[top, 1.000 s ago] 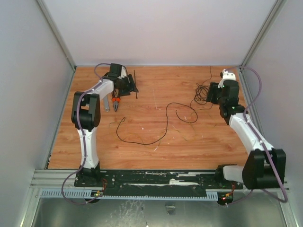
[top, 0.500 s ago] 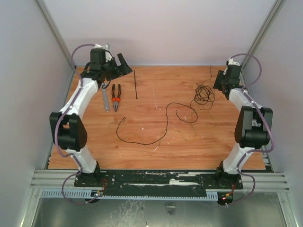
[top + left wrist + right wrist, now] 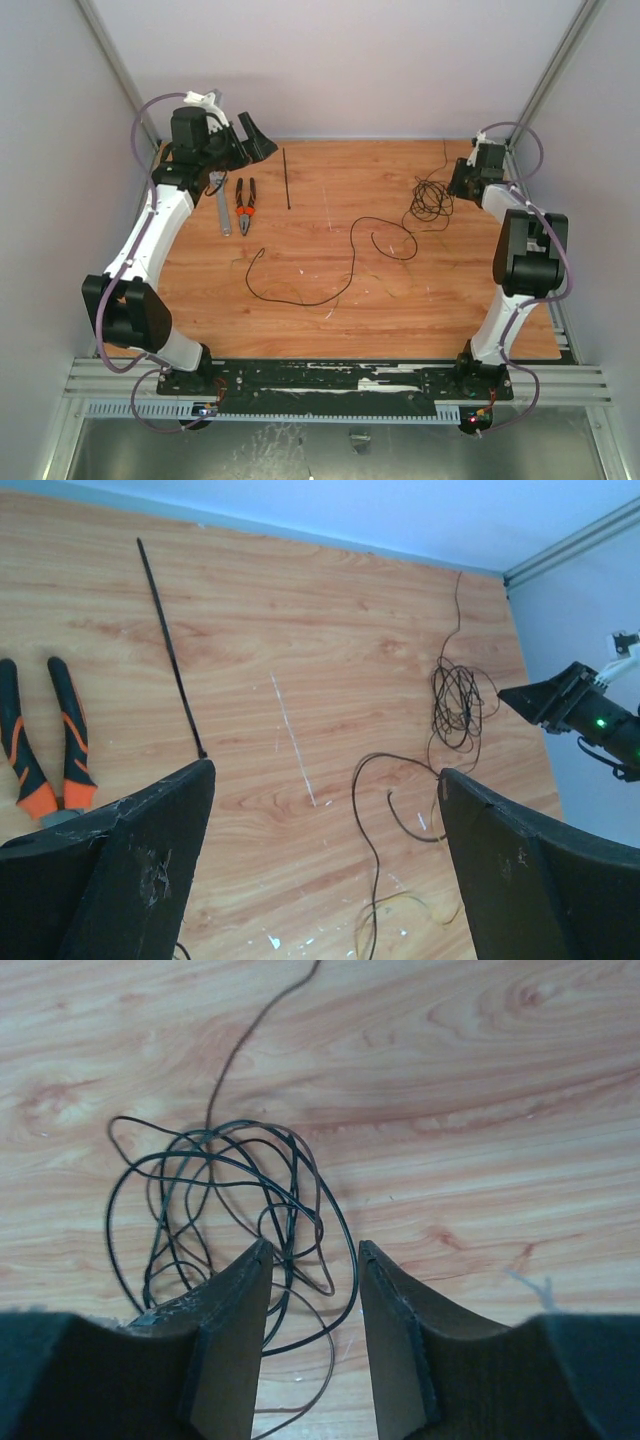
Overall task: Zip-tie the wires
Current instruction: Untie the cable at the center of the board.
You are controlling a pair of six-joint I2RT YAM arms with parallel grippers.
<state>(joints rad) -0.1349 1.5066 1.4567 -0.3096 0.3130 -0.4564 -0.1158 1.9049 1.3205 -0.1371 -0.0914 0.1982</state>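
Note:
The wires lie in two parts: a tangled coil (image 3: 430, 200) at the far right and a long loose loop (image 3: 352, 255) across the middle of the table. The right wrist view shows the coil (image 3: 230, 1190) just ahead and left of my right gripper (image 3: 313, 1247). Its jaws are open with a narrow gap, and strands of the coil's right edge run on the table between them. The zip tie (image 3: 286, 178) lies straight near the back, left (image 3: 172, 650) of centre. My left gripper (image 3: 258, 135) is raised above the far left corner, wide open and empty (image 3: 325, 770).
Orange-handled pliers (image 3: 245, 205) and a grey metal tool (image 3: 222, 212) lie left of the zip tie. Enclosure walls close in the table at the back and both sides. My right gripper (image 3: 452, 188) sits near the far right wall.
My left arm has lifted up and back from beside the zip tie, and its jaws have opened wide. My right arm has folded back toward the far right, and its jaws have narrowed.

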